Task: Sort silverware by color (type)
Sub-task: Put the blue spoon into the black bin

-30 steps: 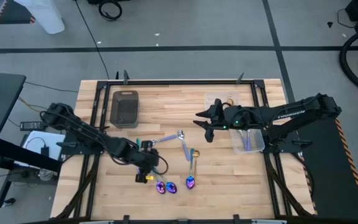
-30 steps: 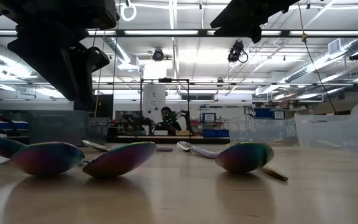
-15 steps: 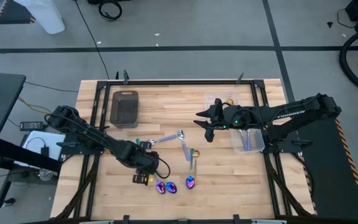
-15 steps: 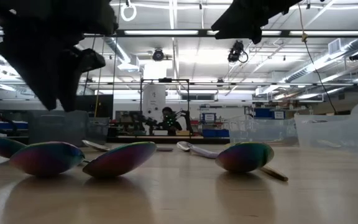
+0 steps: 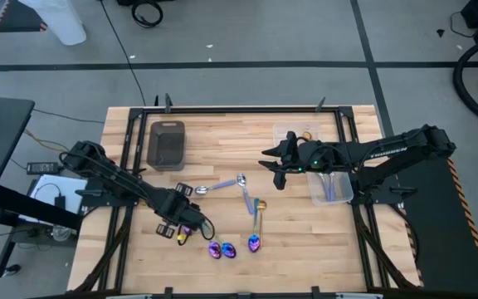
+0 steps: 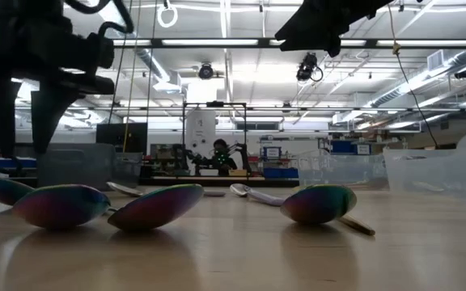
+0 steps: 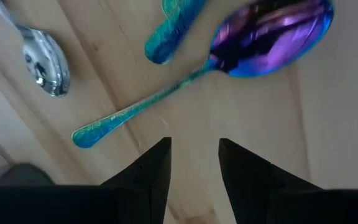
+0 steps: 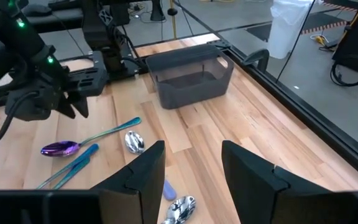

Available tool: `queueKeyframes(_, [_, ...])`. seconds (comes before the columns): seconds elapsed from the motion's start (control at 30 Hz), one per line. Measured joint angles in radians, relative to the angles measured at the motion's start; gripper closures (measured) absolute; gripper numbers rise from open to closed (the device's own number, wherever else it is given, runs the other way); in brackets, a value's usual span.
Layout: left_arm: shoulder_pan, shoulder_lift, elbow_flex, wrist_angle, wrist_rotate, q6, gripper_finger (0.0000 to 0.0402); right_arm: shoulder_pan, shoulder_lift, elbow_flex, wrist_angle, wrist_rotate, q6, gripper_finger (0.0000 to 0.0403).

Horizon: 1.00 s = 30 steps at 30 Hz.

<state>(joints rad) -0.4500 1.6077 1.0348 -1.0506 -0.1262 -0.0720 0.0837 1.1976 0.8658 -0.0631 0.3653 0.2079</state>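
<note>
Left gripper [image 5: 181, 233] is hovering at lower left of centre in the high view, fingers [image 7: 151, 171] spread and pinching nothing; in its wrist view bare wood is showing between them. Just ahead of it are lying 1 purple spoon [image 7: 229, 59] with teal handle, 1 further teal handle [image 7: 169, 31] running off frame, and 1 silver spoon [image 7: 45, 65].

Right gripper [image 5: 277, 178] is waiting at upper right of centre, above the table [image 5: 222, 133], fingers [image 8: 138, 171] apart and empty.

Count in the high view: 3 iridescent bowls are sitting in a row at lower centre [image 5: 215, 249] [image 5: 230, 249] [image 5: 254, 244], 2 silver spoons [image 5: 241, 179] at centre, 1 gold bowl [image 5: 261, 203] just right of them. Exact total I cannot tell, as handles are overlapping.

1 grey tray [image 5: 168, 144] is sitting upper left of the table. 2 clear bins are sitting at right: one [image 5: 332, 188] holding purple-blue handles, the other [image 5: 297, 131] behind it with something gold inside
</note>
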Motion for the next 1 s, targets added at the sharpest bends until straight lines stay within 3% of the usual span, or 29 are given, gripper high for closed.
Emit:
queueKeyframes(0.33, [0.000, 0.002, -0.090, 0.042, -0.055, 0.316, 0.0260, 0.000, 0.000, 0.000, 0.002, 0.006, -0.002, 0.0234])
queueKeyframes(0.67, [0.010, 0.003, -0.095, 0.199, -0.111, 0.513, 0.0260, 0.000, 0.000, 0.000, 0.002, 0.007, -0.002, 0.0234])
queueKeyframes(1.0, [0.075, 0.003, -0.095, 0.219, -0.069, 0.633, 0.0260, 0.000, 0.000, 0.000, 0.002, 0.007, -0.001, 0.0234])
